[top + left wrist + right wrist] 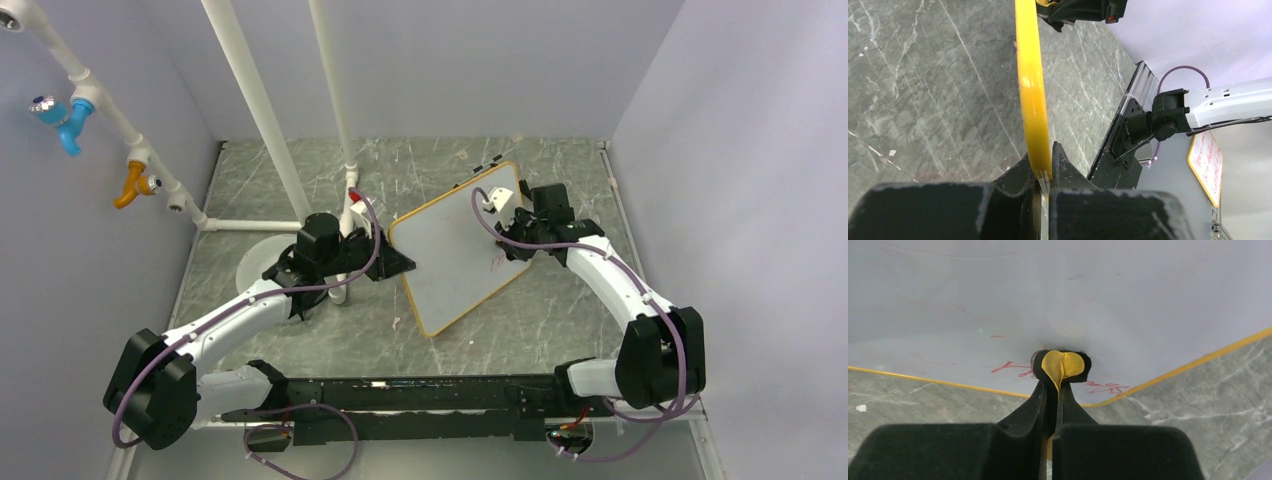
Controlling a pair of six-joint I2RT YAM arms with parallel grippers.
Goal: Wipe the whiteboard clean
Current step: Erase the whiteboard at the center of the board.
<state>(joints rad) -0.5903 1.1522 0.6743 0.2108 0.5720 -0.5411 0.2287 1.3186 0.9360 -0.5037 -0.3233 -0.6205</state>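
The whiteboard is seen near the middle of the grey marbled surface, turned at an angle between the two arms, its white face shown to the top camera. Its left edge is gripped by the left jaws: in the left wrist view the yellow-orange frame runs straight out from between the two black fingers, which are closed tight on it just at their tips. The grey surface is seen beyond the frame on both sides, and whether the board rests on it anywhere cannot be told.

The right jaws are set against the board's face near its lower right edge. They are clamped together on a small yellow pad with a black rim, and the pad is pressed flat to the white face. Faint red scrawl is left on either side of the pad, close to the frame. The upper part of the face is seen to be largely clean.
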